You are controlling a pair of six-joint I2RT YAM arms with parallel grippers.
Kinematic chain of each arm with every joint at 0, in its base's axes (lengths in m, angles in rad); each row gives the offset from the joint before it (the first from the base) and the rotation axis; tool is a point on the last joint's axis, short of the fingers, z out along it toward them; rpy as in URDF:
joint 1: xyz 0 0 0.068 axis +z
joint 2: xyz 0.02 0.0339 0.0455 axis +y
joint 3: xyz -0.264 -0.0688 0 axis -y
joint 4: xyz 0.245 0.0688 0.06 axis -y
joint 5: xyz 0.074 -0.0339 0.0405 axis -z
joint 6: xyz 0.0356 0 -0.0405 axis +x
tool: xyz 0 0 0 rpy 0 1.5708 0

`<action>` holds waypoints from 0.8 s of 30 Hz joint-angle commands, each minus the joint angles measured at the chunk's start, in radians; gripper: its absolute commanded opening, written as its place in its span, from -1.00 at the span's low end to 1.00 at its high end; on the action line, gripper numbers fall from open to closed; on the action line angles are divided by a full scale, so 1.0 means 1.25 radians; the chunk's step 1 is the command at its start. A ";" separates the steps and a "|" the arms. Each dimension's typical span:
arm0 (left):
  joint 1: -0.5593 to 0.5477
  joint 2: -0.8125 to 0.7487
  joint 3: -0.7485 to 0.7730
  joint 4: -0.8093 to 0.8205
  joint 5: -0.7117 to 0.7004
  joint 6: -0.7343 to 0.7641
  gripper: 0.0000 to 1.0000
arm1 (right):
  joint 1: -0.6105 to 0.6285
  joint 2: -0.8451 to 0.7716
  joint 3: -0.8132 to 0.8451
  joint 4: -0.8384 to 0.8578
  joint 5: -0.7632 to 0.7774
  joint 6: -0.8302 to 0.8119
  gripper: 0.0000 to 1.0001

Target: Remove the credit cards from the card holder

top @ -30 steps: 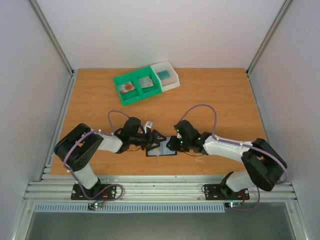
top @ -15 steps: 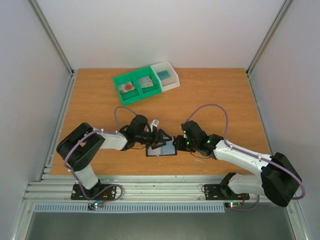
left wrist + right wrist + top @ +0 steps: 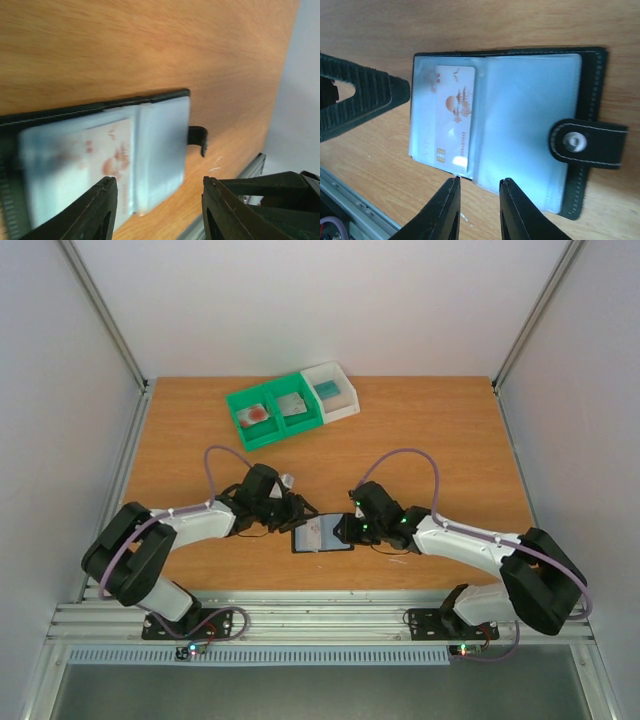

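Black fingers of the left end effector [image 3: 157,182] stand apart w/ nothing btwn them, over the back long side of the card holder [image 3: 530,100], at its left half. Holder lies spread open, flat on the table [image 3: 430,430] near the front edge, btwn the two arms. Its long axis runs approx left-to-right in the top view. One credit card [image 3: 454,117], pale w/ a red blotch, shows in the pocket half away from the clasp tab [image 3: 587,142], i.e. the half facing the left arm. Card's long axis runs across the holder's spread, and one short end points toward the table's front edge. The right end effector's fingers are only slightly parted, empty, above the holder's empty half. Can't tell if they touch it. Judgement: left sits nearer the card's half, and right is over the empty half, so a pull along that axis looks easier from the left.
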 commanded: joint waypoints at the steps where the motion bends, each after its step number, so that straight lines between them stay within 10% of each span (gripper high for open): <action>1: 0.021 -0.053 -0.013 -0.125 -0.067 0.065 -0.12 | 0.017 0.048 0.041 0.058 -0.044 0.003 -0.51; 11: 0.028 -0.064 -0.052 -0.120 -0.067 0.091 -0.77 | 0.031 0.160 0.082 0.108 -0.083 0.018 -0.54; 24: 0.028 -0.048 -0.073 -0.113 -0.071 0.100 -0.89 | 0.032 0.237 0.102 0.125 -0.098 0.026 -0.55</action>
